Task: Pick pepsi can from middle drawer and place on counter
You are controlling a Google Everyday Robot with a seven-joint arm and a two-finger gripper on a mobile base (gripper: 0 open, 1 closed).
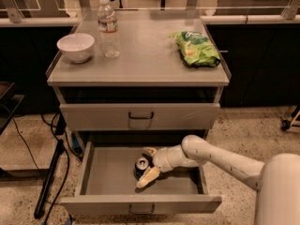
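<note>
- The gripper (144, 167) sits in the open drawer (108, 172), jaws wide apart, 1 either side of the upright can (142, 163).
- A bowl (75, 46) and bottle (108, 28) stand on the counter (145, 55).

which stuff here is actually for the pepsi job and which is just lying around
For the job: pepsi can in the open middle drawer; counter; gripper in the drawer, jaws open either side of the can.
Just lying about: white bowl, water bottle, green bag, all on the counter; closed upper drawer.
</note>
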